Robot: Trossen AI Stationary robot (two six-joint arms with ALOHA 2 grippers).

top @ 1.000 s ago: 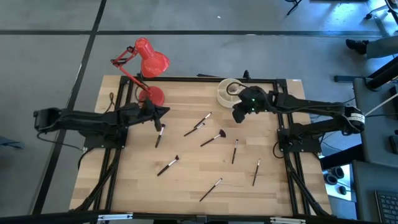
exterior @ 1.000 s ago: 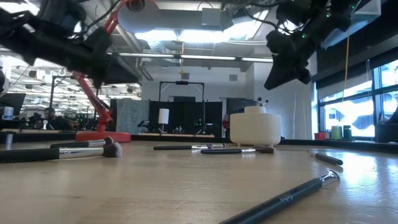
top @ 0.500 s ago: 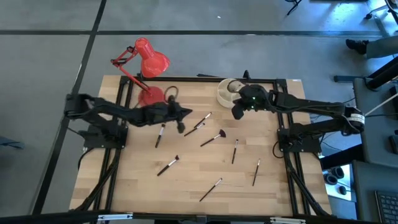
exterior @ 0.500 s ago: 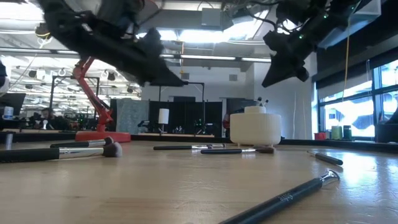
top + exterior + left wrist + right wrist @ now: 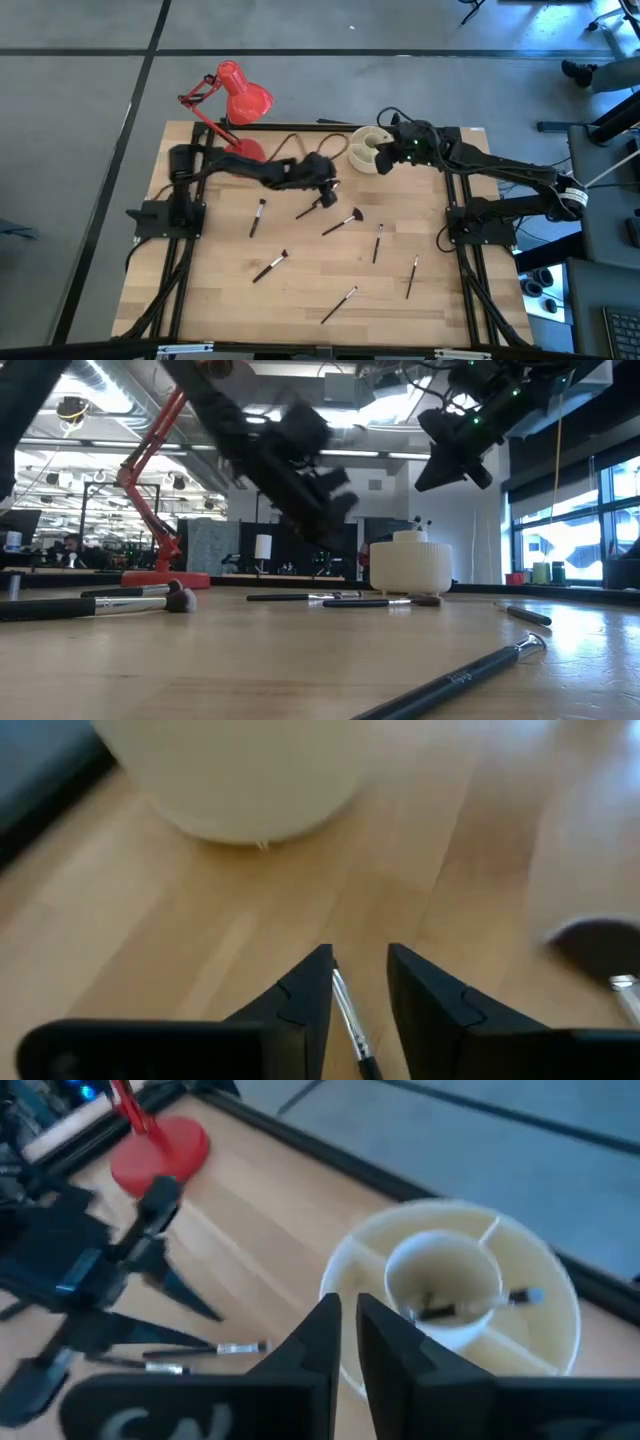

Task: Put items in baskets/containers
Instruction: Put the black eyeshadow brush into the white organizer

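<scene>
Several slim makeup brushes lie flat and scattered on the wooden table [image 5: 300, 290]. The cream-white cup organiser [image 5: 364, 148] stands at the far edge, with a brush [image 5: 470, 1305] lying in its central ring. My left gripper [image 5: 326, 186] reaches low over the middle of the table, slanting down. It is open, with its fingers on either side of a thin brush [image 5: 350, 1018] that lies on the wood, the cup [image 5: 250, 780] just beyond. My right gripper [image 5: 345, 1308] hovers above the cup's near rim. Only a narrow gap parts its fingers, and nothing is between them.
A red desk lamp [image 5: 240, 98] stands at the far left, its round base [image 5: 246, 152] on the table edge. Other brushes lie at left [image 5: 257, 216], centre [image 5: 342, 221], and toward the near edge [image 5: 339, 304], [image 5: 412, 277]. A dark bristle head [image 5: 598, 942] lies beside my left gripper.
My left arm has swung out from the table's left side toward the middle and the cup. It has sunk low over the pair of brushes there. My right gripper has shifted a little toward the far edge, over the cup.
</scene>
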